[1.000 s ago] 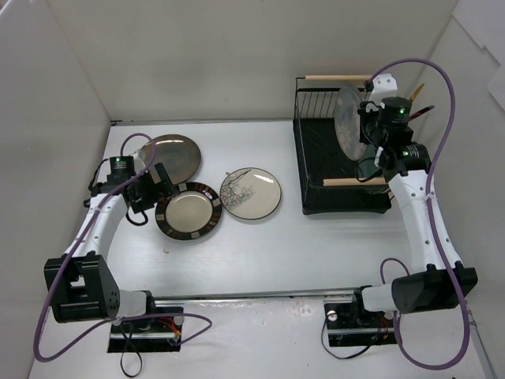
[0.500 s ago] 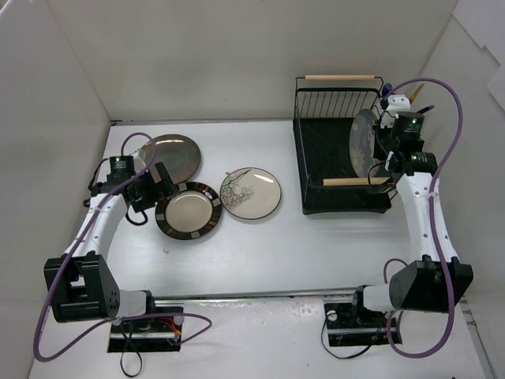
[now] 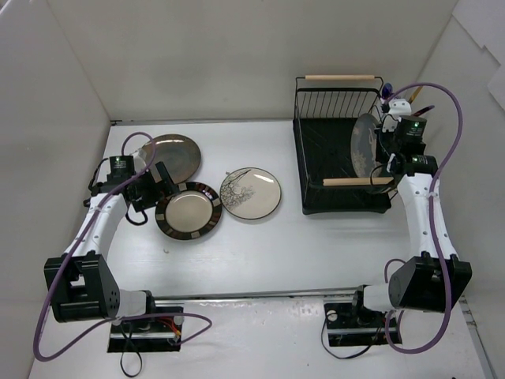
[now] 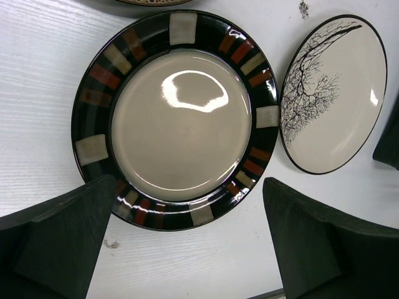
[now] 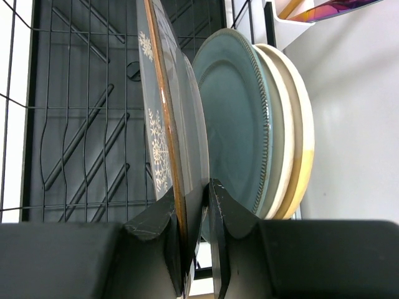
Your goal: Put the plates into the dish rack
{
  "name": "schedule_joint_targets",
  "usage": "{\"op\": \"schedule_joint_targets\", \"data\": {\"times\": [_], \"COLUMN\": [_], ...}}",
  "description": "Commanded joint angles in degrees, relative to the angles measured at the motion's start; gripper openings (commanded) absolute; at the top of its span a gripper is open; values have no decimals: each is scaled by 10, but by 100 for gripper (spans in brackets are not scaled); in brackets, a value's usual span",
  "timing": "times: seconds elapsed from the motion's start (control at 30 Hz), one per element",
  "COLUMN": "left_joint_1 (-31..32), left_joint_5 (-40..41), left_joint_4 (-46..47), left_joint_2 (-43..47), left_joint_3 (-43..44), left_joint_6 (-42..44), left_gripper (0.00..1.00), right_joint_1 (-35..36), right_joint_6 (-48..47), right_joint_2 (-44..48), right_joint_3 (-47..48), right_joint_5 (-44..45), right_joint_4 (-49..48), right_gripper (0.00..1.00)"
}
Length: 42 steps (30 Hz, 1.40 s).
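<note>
White table [image 3: 268, 237] w/ 3 plates [image 3: 188, 209], dish rack [image 3: 316, 170].

Dark-rimmed plate below the spread left gripper [image 4: 188, 184]

The dark-rimmed plate [image 4: 181, 121] lies flat on the white table [image 4: 43, 75] — beige and shiny in the centre, with red, tan and grey blocks on the black rim. Just beside it on the right lies a cream plate [image 4: 333, 93] with a black branch drawing; whether the rims touch is not clear. Two black fingers [image 4: 62, 243] stand wide apart, one at each lower side of the dark-rimmed plate.
</note>
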<state>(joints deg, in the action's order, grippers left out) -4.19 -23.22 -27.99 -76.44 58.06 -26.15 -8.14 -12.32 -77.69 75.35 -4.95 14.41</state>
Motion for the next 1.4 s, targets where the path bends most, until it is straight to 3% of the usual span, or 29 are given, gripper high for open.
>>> {"op": "schedule_joint_targets", "data": {"times": [0.0,1.37], "left_joint_1": [0,0], "left_joint_5": [-9,-16], "left_joint_4": [26,27], "left_joint_2": [2,-16], "left_joint_3": [20,23], "left_joint_6": [7,7], "left_gripper": [99,98], "right_joint_1": [-5,-14], "right_joint_6": [-11,-18], "right_joint_2": [8,41], "right_joint_3": [14,-55], "right_joint_5": [-8,20], "right_joint_4": [-119,-161], "right_gripper": [0,0]}}
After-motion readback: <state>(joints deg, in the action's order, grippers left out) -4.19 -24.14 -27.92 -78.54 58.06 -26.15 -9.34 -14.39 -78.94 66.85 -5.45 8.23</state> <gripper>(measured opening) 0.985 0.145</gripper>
